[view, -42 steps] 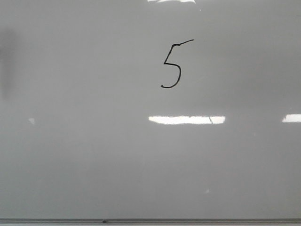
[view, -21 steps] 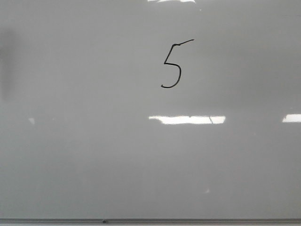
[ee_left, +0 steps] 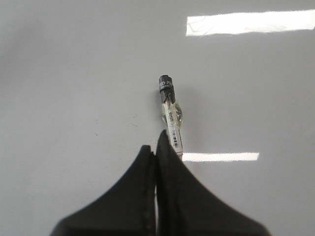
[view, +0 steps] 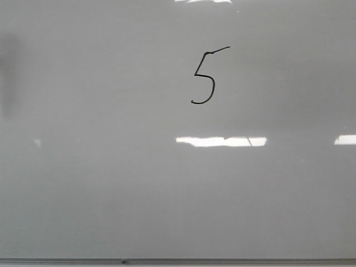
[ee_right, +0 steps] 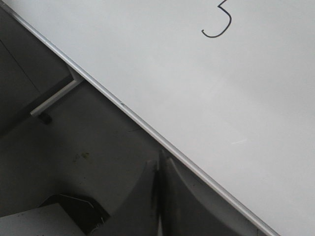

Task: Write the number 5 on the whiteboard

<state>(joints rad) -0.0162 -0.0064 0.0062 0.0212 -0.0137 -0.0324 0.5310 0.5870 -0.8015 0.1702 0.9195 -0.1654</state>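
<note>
Whiteboard [view: 111, 183] reads "5" [view: 204, 78]; a marker [ee_left: 171, 115] is seen against it, tip contact unclear; left and right fingers [ee_right: 160, 167] closed empty.

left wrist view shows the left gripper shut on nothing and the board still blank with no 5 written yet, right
Not quite. The left gripper is shut on nothing, but the whiteboard is not blank: the front view shows the number 5 already drawn in black.

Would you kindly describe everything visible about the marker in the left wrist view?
The marker is slim, with a clear body bearing a white barcoded label and a dark, black-ringed end. It points away from the left gripper, whose black fingers are closed on nothing. It is seen against the glossy whiteboard; whether its tip touches is unclear.
</note>
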